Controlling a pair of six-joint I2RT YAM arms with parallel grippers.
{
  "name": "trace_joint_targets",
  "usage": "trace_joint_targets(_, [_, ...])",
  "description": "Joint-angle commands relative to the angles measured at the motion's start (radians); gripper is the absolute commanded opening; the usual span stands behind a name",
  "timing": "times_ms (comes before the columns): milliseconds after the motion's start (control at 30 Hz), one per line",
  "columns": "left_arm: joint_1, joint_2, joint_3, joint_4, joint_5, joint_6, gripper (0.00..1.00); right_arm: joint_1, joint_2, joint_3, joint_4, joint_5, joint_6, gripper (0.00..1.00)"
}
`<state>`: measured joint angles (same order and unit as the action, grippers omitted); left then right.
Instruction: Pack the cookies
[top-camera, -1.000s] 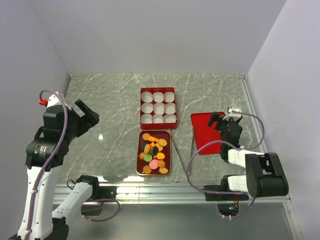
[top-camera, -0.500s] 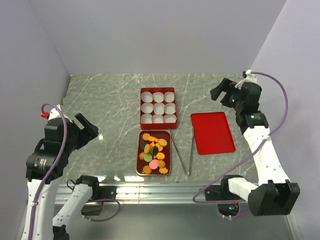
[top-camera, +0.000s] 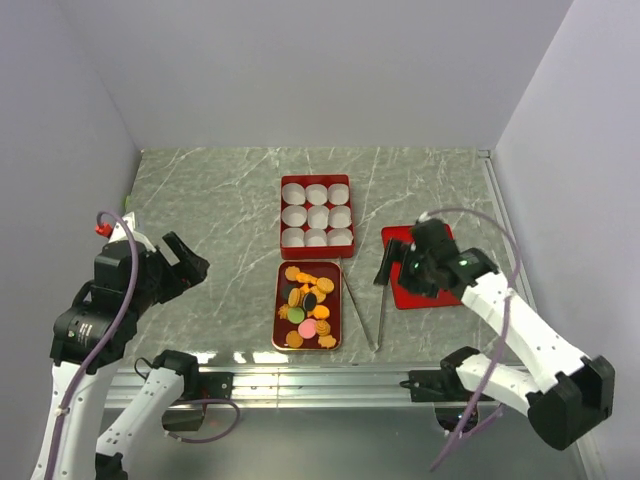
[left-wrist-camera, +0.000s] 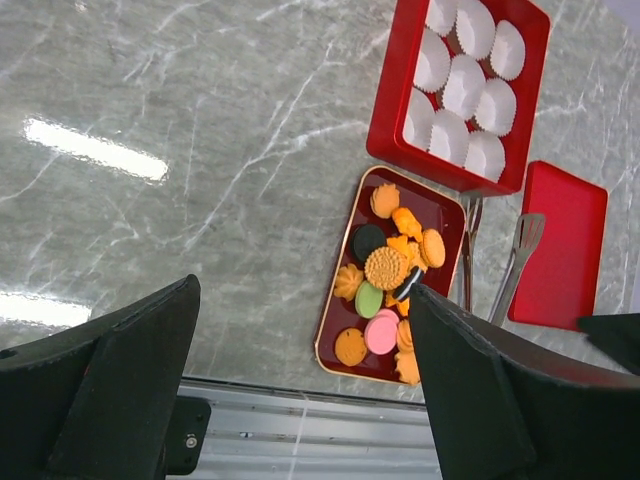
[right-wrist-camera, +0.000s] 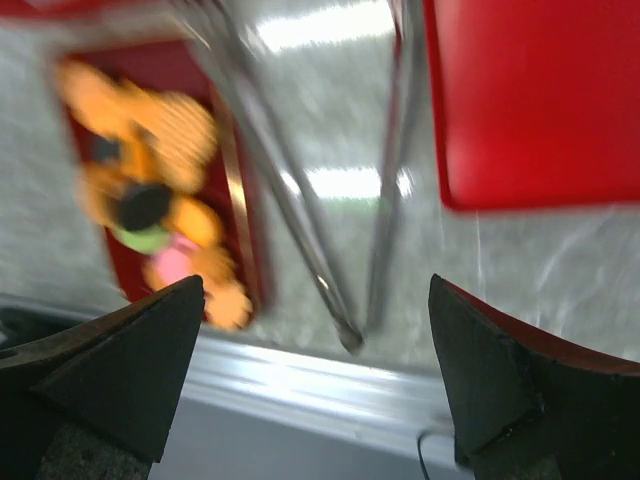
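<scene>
1. Cookies (top-camera: 308, 302) lie piled in a dark red tray with a gold rim (top-camera: 277, 320), lower centre of the top view. Most are orange, and there is one green, one pink and two dark rounds. None is in a gripper.
2. A red box (top-camera: 316, 253) sits just above the tray in the frame, close to it. It holds nine white paper cups (top-camera: 316, 214) in three rows of three. No cookie shows in any cup.
3. Metal tongs (top-camera: 358, 310) lie flat on the grey marble table (top-camera: 220, 200). They are just right of the tray, between it and the flat red lid (left-wrist-camera: 560, 250).
4. The left gripper (top-camera: 187, 260) is at the left of the top view, up off the table and well apart from the tray. Its fingers (left-wrist-camera: 130, 380) stand wide with nothing between them.
5. The left wrist view looks down on the tray, box, tongs and lid, all toward the right half of the frame.
6. The right gripper (right-wrist-camera: 315, 283) is at right centre of the top view, over the left edge of the lid and near the tongs. Its arm covers part of the lid.
7. The right wrist view is blurred. Its fingers are spread wide and hold nothing. The tongs sit in the middle of the frame, the cookies at left and the lid at upper right.
</scene>
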<state>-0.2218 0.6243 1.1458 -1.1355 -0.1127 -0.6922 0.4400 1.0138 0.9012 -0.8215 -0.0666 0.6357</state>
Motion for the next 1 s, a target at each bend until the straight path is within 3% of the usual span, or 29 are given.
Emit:
trace_joint_targets(0, [-0.013,0.003,-0.021,0.022,0.024,0.016,0.91,0.113,0.043,-0.086,-0.018,0.047,0.119,1.0])
trace_joint_targets(233, [-0.019,0.006,-0.02,0.02,0.028,0.013,0.9,0.261,0.256,-0.065,0.03,0.146,0.173,1.0])
trace_joint_targets(967, [-0.022,0.011,-0.038,-0.023,-0.028,0.007,0.88,0.31,0.529,0.025,0.096,0.221,0.113,0.98])
